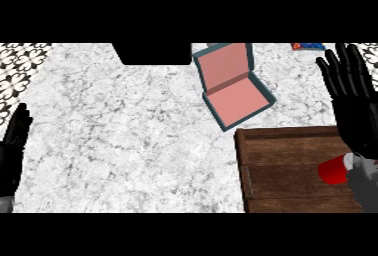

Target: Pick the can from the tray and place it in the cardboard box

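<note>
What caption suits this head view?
Red can on wooden tray, open box beyond; right hand open nearby, left hand resting at left edge.

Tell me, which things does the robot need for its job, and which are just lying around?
For the job:
red can
wooden tray that the can stands on
open box, pink inside
right hand, open

Just lying about:
small blue-and-red thing at the far edge
black block
left hand, resting open at the left edge

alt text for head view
A red cylindrical can sits on a brown wooden tray at right, the open right robot hand beyond it. An open teal-edged pink box lies on the white marble counter; the left robot hand rests at left.
</note>
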You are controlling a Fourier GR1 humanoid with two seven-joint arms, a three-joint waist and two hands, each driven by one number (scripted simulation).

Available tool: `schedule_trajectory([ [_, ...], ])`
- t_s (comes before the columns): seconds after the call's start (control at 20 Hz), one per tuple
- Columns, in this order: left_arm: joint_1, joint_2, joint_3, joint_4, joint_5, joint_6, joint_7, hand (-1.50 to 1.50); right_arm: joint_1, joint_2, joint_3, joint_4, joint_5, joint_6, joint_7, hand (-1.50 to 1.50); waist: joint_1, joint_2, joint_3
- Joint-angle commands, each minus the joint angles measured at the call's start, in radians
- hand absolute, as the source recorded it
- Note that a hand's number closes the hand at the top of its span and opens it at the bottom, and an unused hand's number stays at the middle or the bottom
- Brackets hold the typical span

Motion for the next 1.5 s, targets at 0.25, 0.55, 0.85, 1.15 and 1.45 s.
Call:
schedule_trajectory([
  [0.25,0.004,-0.001,-0.072,0.037,-0.046,-0.048,0.003,0.0,0.281,-0.131,-0.34,0.12,-0.089,0.222,-0.447,-1.5,-0.183,0.039,-0.009],
  [0.55,-0.023,-0.048,-0.149,0.05,-0.052,-0.096,0.018,0.0,0.382,-0.061,-0.533,0.377,-0.092,0.214,-0.743,-1.5,-0.123,0.047,-0.015],
  [0.85,-0.045,-0.041,-0.166,0.058,-0.061,-0.129,0.038,0.0,0.585,-0.174,-0.552,0.466,0.204,0.213,-1.062,-1.5,-0.078,0.037,-0.023],
  [1.15,-0.126,-0.089,-0.19,0.134,-0.093,-0.161,0.028,0.0,0.733,-0.205,-0.568,0.432,0.335,0.172,-1.07,-1.5,-0.049,0.033,-0.029],
  [1.45,-0.157,-0.117,-0.174,0.171,-0.133,-0.162,0.026,0.0,0.919,-0.121,-0.579,0.156,0.426,0.081,-0.914,-1.5,-0.037,0.032,-0.03],
])
